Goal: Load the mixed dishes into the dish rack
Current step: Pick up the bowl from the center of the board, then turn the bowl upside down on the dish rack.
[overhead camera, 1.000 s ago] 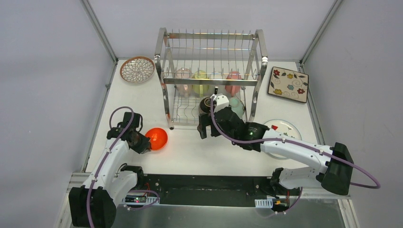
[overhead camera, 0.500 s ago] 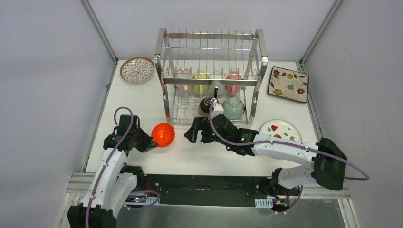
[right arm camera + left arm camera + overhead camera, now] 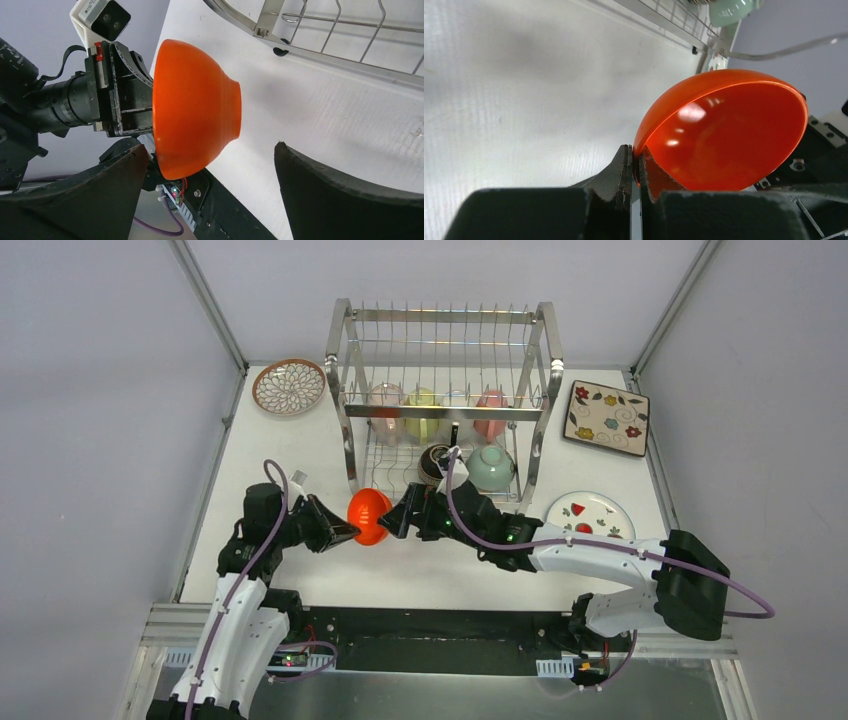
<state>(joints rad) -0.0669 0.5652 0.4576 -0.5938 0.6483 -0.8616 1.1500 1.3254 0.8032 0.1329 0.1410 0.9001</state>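
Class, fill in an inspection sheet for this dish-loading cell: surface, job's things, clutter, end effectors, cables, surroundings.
Surface: white table.
Job's things: orange bowl on edge before dish rack; brown bowl, mint bowl, pastel cups inside rack; petal plate, floral plate, strawberry plate on table.
Clutter: nothing seen.
End effectors: left end effector shut on orange bowl's rim; right end effector open, facing its foot.
Cables: purple cables along both arms.
Surroundings: grey walls.

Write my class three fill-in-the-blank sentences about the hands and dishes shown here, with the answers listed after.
1. The left hand pinches the rim of the ____ bowl.
2. The right hand faces that bowl with its jaws ____.
3. The mint bowl sits on the dish rack's ____ tier.
Answers: orange; open; lower.
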